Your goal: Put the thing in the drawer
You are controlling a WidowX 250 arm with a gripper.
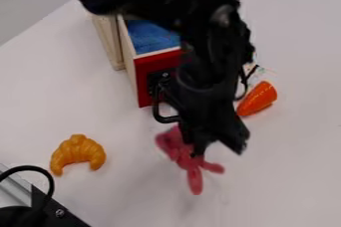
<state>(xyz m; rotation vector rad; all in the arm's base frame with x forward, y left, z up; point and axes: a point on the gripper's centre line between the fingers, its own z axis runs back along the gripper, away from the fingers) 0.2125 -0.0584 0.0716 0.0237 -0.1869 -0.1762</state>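
The red-fronted drawer (pixel 144 71) is set open behind the gripper (pixel 218 152), presumably so that something can be lowered in from above. The gripper is pointed downward with its two fingers closed on the pink toy (pixel 171 144). The toy, likely the thing meant, is placed just beneath the gripper and toward its picture-left side, partly covered by one finger.
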